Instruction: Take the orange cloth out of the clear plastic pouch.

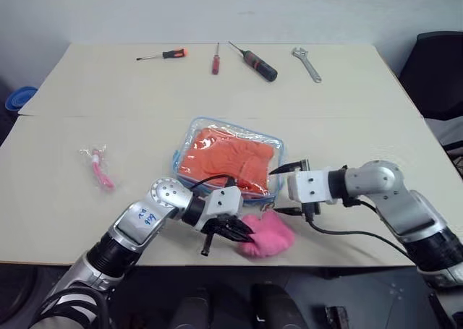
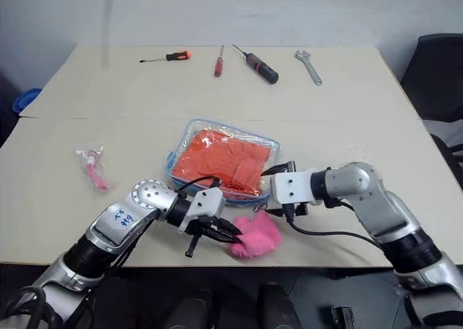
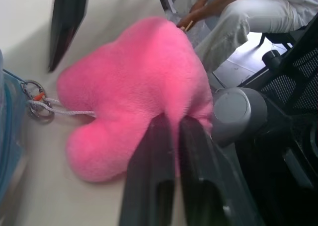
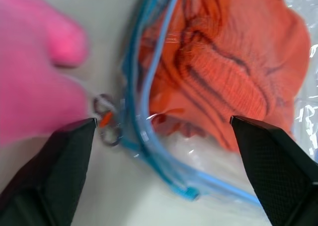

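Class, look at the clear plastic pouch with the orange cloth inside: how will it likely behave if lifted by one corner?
The clear plastic pouch will probably sag and fold, since its film looks thin and wrinkled. It may feel slippery; the surface shows glare. The orange cloth inside looks soft and bunched, so it would likely slump toward the low end. The pink plush, tied on by a ring and cord, should trail along.

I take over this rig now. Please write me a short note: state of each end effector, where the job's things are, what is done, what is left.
Left end effector: shut on the pink plush at the table's near edge.
Right end effector: open, holding nothing, at the near right corner of the clear plastic pouch.
Orange cloth: inside the pouch, mid-table.
A cord and metal rings join the plush to the pouch's corner.
Done: plush gripped.
Left: open the pouch, take the cloth out.
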`<state>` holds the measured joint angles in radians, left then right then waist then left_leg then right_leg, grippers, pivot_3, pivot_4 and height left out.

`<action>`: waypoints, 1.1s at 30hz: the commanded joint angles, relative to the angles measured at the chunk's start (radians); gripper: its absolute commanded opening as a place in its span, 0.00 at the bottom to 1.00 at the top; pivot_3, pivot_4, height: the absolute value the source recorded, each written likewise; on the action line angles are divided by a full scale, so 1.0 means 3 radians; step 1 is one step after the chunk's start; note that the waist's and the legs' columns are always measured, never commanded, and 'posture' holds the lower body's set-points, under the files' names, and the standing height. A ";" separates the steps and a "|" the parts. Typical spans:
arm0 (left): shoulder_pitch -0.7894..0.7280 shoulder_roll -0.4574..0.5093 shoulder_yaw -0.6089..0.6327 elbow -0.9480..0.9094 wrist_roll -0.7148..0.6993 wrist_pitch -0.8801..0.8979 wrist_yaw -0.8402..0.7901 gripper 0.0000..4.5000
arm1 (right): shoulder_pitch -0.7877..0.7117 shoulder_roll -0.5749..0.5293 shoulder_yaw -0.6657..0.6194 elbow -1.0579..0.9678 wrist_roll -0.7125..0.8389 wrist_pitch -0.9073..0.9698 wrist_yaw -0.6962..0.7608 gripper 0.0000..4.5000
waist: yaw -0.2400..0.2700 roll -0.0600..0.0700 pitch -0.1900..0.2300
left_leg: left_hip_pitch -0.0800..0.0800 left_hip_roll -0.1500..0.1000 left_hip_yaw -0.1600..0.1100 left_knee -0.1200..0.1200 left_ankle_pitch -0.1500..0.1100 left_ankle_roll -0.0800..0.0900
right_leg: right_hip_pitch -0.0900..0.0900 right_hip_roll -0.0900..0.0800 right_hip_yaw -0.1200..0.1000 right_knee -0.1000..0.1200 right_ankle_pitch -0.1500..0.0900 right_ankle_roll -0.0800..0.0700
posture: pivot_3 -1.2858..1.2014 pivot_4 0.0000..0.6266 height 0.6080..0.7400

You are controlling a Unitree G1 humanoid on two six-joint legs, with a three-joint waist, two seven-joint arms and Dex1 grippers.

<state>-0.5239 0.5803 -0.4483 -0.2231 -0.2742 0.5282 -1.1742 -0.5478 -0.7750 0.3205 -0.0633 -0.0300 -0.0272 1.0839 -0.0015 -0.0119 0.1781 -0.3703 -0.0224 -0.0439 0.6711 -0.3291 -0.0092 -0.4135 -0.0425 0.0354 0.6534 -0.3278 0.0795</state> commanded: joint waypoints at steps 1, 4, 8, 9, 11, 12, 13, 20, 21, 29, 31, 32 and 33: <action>0.0075 0.0138 0.0115 -0.0098 0.0003 -0.0034 -0.0026 0.00 | -0.0082 0.0031 -0.0013 0.0168 -0.0071 -0.0326 0.0016 0.78 | -0.0001 0.0000 0.0000 | 0.0000 0.0000 0.0000 -0.0001 0.0000 0.0000 | -0.0001 0.0000 0.0000 0.0000 0.0000 0.0000 | 0.52 0.24 1.00; 0.0174 0.0243 0.0186 -0.0134 0.0003 -0.0070 -0.0021 0.00 | -0.0133 0.0038 -0.0059 0.0244 -0.0022 -0.0396 0.0094 0.55 | -0.0001 0.0000 0.0000 | 0.0000 0.0000 0.0000 -0.0001 0.0000 0.0000 | 0.0000 0.0000 0.0000 0.0000 0.0000 0.0000 | 0.52 0.24 1.00; 0.0243 0.0266 0.0271 -0.0131 0.0054 -0.0025 0.0122 0.00 | -0.0171 0.0048 -0.0077 0.0327 0.0002 -0.0455 0.0176 0.23 | -0.0001 0.0000 0.0000 | 0.0000 0.0000 0.0000 -0.0001 0.0000 0.0000 | 0.0000 0.0000 0.0000 0.0000 0.0000 0.0000 | 0.52 0.24 1.00; 0.0246 0.0261 0.0281 -0.0122 0.0067 -0.0010 0.0156 0.00 | -0.0176 0.0055 -0.0076 0.0349 -0.0003 -0.0469 0.0184 0.15 | -0.0001 0.0000 0.0000 | 0.0000 0.0000 0.0000 0.0000 0.0000 0.0000 | 0.0000 0.0000 0.0000 0.0001 0.0000 0.0000 | 0.52 0.24 1.00; 0.0252 0.0271 0.0307 -0.0104 0.0089 -0.0034 0.0203 0.00 | -0.0179 0.0065 -0.0055 0.0371 -0.0043 -0.0471 0.0190 0.01 | -0.0001 0.0000 0.0000 | 0.0000 0.0000 0.0000 -0.0001 0.0000 0.0000 | 0.0000 0.0000 0.0000 0.0001 0.0000 0.0000 | 0.52 0.24 1.00; 0.0264 0.0290 0.0346 -0.0104 0.0087 -0.0050 0.0224 0.00 | -0.0177 0.0073 -0.0060 0.0361 -0.0040 -0.0449 0.0191 0.01 | 0.0000 0.0000 0.0000 | 0.0000 0.0000 0.0000 0.0000 0.0000 0.0000 | 0.0000 0.0000 0.0000 0.0001 0.0000 0.0000 | 0.52 0.24 1.00; 0.0272 0.0302 0.0374 -0.0103 0.0084 -0.0061 0.0237 0.00 | -0.0176 0.0080 -0.0065 0.0355 -0.0036 -0.0434 0.0192 0.01 | -0.0001 0.0000 0.0000 | 0.0000 0.0000 0.0000 0.0000 0.0000 0.0000 | 0.0000 0.0000 0.0000 0.0001 0.0000 0.0000 | 0.52 0.24 1.00; 0.0419 0.0600 0.0716 -0.0065 0.0065 -0.0155 0.0266 0.00 | -0.0289 -0.0012 -0.0266 0.0475 0.0143 -0.0381 0.0313 0.01 | -0.0011 0.0001 0.0000 | 0.0000 0.0001 0.0000 -0.0002 0.0000 0.0000 | -0.0001 0.0000 0.0000 0.0001 0.0000 0.0000 | 0.52 0.24 1.00; 0.0452 0.0649 0.0773 -0.0063 0.0056 -0.0164 0.0272 0.00 | -0.0307 -0.0028 -0.0298 0.0495 0.0182 -0.0355 0.0336 0.01 | -0.0011 0.0001 0.0000 | 0.0000 0.0001 0.0000 -0.0002 0.0000 0.0000 | -0.0001 0.0000 0.0001 0.0001 0.0000 0.0000 | 0.52 0.24 1.00; 0.0923 0.1010 0.1370 -0.0098 -0.0058 -0.0206 0.0342 0.00 | -0.0289 -0.0107 -0.0578 0.0375 0.0613 0.0169 0.0474 0.01 | -0.0006 0.0002 0.0001 | -0.0001 0.0002 -0.0001 -0.0012 0.0000 0.0000 | -0.0003 -0.0002 0.0000 -0.0001 0.0000 -0.0001 | 0.52 0.24 1.00; 0.1027 0.1033 0.1481 -0.0134 -0.0090 -0.0187 0.0386 0.00 | -0.0244 -0.0118 -0.0612 0.0344 0.0654 0.0223 0.0493 0.01 | -0.0006 0.0002 0.0001 | -0.0001 0.0002 -0.0001 -0.0012 0.0000 0.0001 | -0.0003 -0.0003 0.0000 -0.0003 0.0000 -0.0001 | 0.52 0.24 1.00; 0.1073 0.1044 0.1530 -0.0147 -0.0100 -0.0174 0.0407 0.00 | -0.0225 -0.0124 -0.0618 0.0335 0.0652 0.0231 0.0493 0.01 | -0.0006 0.0002 0.0001 | 0.0000 0.0002 -0.0001 -0.0012 -0.0001 0.0001 | -0.0003 -0.0004 0.0000 -0.0005 0.0000 -0.0001 | 0.52 0.24 1.00; 0.1138 0.1068 0.1588 -0.0151 -0.0101 -0.0183 0.0414 0.00 | -0.0196 -0.0142 -0.0615 0.0344 0.0618 0.0164 0.0494 0.01 | -0.0006 0.0002 0.0001 | 0.0000 0.0002 -0.0001 -0.0013 -0.0001 0.0002 | -0.0003 -0.0004 0.0000 -0.0006 0.0000 -0.0001 | 0.52 0.24 1.00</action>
<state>-0.2006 0.8789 -0.0112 -0.2505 -0.2993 0.4698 -1.0603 -0.6108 -0.7926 0.1781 0.0708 0.1443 0.0335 1.2317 -0.0033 -0.0114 0.1783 -0.3705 -0.0219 -0.0442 0.6673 -0.3296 -0.0083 -0.4142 -0.0437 0.0353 0.6515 -0.3279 0.0792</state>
